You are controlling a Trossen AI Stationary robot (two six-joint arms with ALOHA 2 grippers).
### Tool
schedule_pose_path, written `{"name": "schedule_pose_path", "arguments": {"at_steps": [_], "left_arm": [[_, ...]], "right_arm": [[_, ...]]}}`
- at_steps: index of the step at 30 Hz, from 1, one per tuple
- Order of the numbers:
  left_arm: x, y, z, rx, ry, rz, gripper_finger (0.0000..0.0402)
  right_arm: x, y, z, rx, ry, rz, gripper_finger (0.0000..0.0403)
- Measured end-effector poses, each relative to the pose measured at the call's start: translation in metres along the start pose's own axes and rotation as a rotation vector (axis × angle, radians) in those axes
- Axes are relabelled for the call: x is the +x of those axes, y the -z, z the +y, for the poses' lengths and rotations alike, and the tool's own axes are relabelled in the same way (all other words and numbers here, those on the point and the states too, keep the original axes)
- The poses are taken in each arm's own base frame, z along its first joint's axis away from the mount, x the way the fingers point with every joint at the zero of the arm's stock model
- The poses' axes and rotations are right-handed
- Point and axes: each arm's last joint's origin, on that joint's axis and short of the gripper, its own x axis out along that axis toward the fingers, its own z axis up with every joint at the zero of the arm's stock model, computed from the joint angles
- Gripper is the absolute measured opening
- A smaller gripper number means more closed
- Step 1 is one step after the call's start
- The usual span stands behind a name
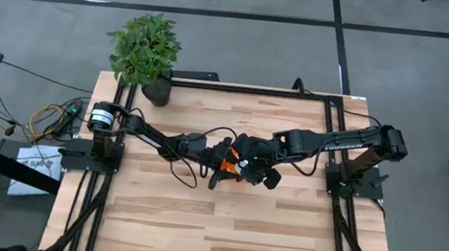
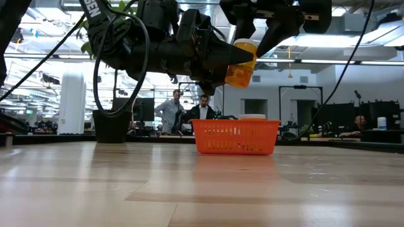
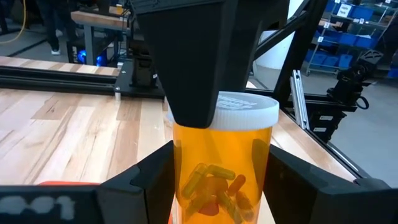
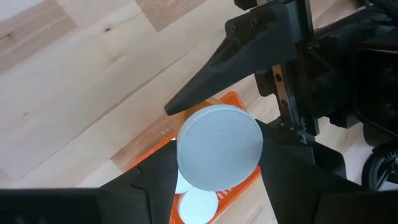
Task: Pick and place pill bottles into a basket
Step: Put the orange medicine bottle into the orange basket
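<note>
A translucent orange pill bottle (image 2: 241, 66) with a white cap hangs in the air above the orange mesh basket (image 2: 237, 137), which stands on the wooden table near its middle (image 1: 226, 167). My left gripper (image 3: 221, 186) reaches in level from the table's left and is shut on the bottle's body. My right gripper (image 4: 217, 168) comes from above and is shut on its cap. White caps of other bottles (image 4: 199, 205) show inside the basket; one cap (image 2: 252, 116) shows above its rim. My left gripper pinches the bottle's orange body (image 3: 221, 155) between its two fingers, below the cap. The fingers come level from the table's left. The bottle stands nearly upright, lifted clear above the basket. My right gripper has the bottle's round white cap (image 4: 217, 146) between its two fingers, one on each side of the rim. The fingers point down from above. One finger (image 3: 193, 62) stands in front of the cap in the left wrist view.
A potted plant (image 1: 144, 50) stands at the table's far left corner. The dark frame rails (image 1: 253, 89) run along the table's far edge and sides. People (image 2: 173, 110) stand in the room behind the table. Bare wood lies toward the near edge (image 1: 221, 234).
</note>
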Motion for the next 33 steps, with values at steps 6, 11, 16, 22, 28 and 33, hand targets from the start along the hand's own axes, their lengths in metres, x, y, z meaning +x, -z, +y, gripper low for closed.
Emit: {"name": "schedule_pose_path", "arguments": {"at_steps": [6, 11, 16, 22, 28, 33], "left_arm": [[0.0, 0.0002, 0.0, -0.007, 0.0, 0.002, 0.0194], [0.0001, 0.0001, 0.0001, -0.015, -0.002, 0.003, 0.0194], [0.0003, 0.0004, 0.0002, -0.029, -0.005, 0.007, 0.0194], [0.0002, 0.0005, 0.0004, -0.03, -0.01, 0.007, 0.0195], [0.0003, 0.0008, 0.0005, -0.037, -0.018, 0.009, 0.0219], [0.0003, 0.001, 0.0004, -0.044, -0.018, 0.011, 0.026]], "right_arm": [[0.0, 0.0, 0.0, 0.007, 0.001, 0.001, 0.02], [0.0001, 0.0003, 0.0002, 0.007, -0.001, 0.005, 0.0198], [0.0001, 0.0006, 0.0005, 0.007, -0.004, 0.009, 0.0198], [0.0001, 0.0008, 0.0006, 0.007, -0.005, 0.011, 0.0195], [0.0003, 0.0015, 0.0015, 0.008, -0.014, 0.018, 0.0197], [0.0004, 0.0016, 0.0015, 0.008, -0.014, 0.02, 0.0195]]}}
